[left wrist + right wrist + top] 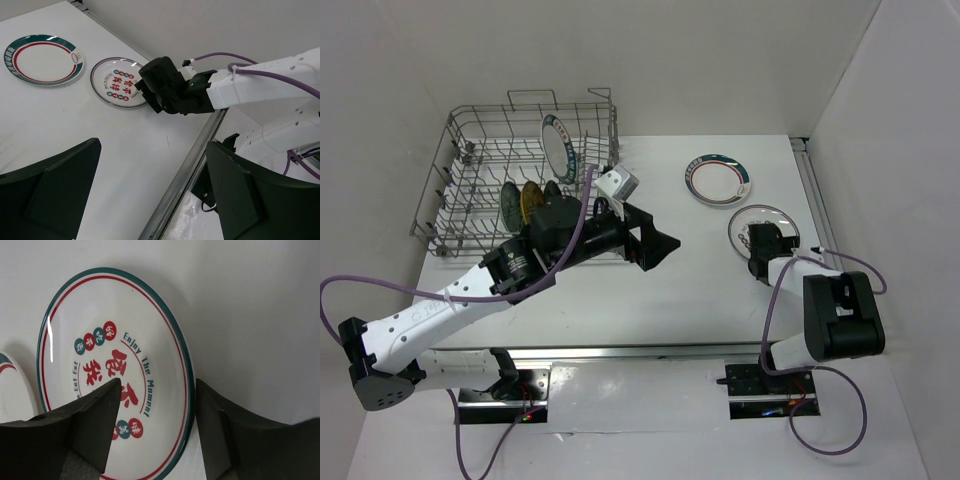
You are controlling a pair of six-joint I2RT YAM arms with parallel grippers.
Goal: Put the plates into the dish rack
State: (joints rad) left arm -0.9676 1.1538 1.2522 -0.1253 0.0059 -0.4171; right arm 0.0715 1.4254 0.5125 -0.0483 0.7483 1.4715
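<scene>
The grey wire dish rack (432, 232) stands at the back left. In it a white plate with a blue-lettered rim (558, 146) is upright, and small teal (507, 206) and yellow (531, 200) plates stand nearer the front. A green-and-red-rimmed white plate (718, 180) (42, 59) lies flat on the table. To its right lies a plate with red characters (770, 213) (115, 82) (100, 315). My right gripper (757, 243) (150, 92) (159, 385) straddles its near rim, one finger over the plate and one outside, with a gap only on the inner finger's side. My left gripper (662, 246) (150, 200) hangs open above the table's middle, holding nothing.
A metal rail (620, 350) (185, 170) runs along the table's near edge, and another (813, 195) runs along the right side. White walls close in the back and both sides. The left arm (470, 290) stretches across in front of the rack.
</scene>
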